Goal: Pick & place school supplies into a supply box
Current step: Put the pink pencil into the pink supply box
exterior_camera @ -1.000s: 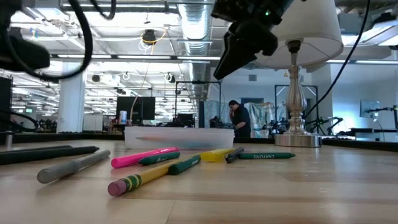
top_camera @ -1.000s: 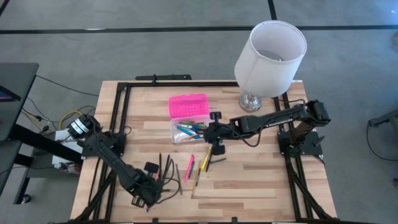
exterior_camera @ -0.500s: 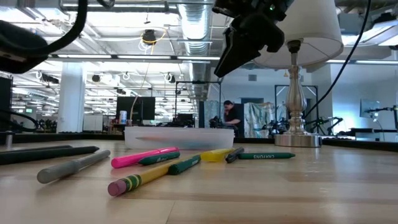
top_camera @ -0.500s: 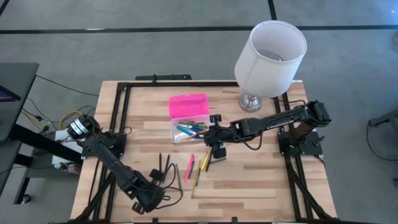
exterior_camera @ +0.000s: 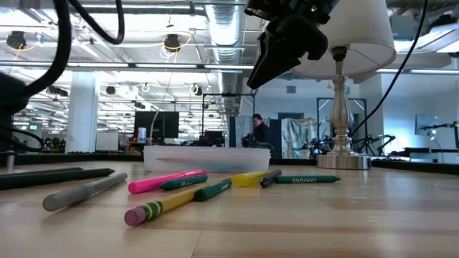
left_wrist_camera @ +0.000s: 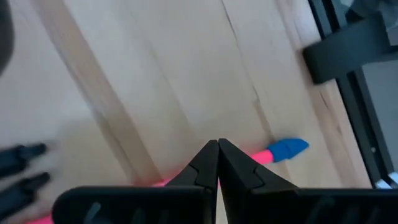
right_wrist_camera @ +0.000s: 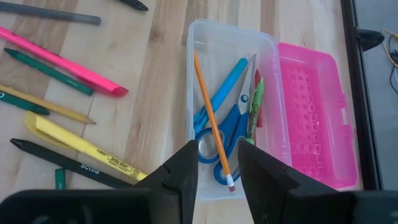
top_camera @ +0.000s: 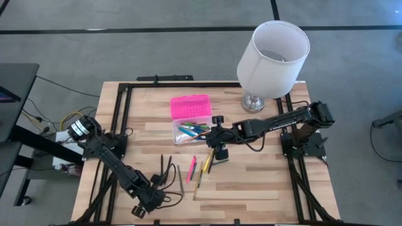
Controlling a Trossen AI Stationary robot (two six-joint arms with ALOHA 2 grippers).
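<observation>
At the counter's near left corner the left gripper is clenched with nothing between its jaws, low over a pink pen with a blue cap. Farther in lie loose pens and markers. Beyond them the right gripper hovers with jaws released over the clear supply box holding scissors and an orange pencil, its pink lid open beside it.
</observation>
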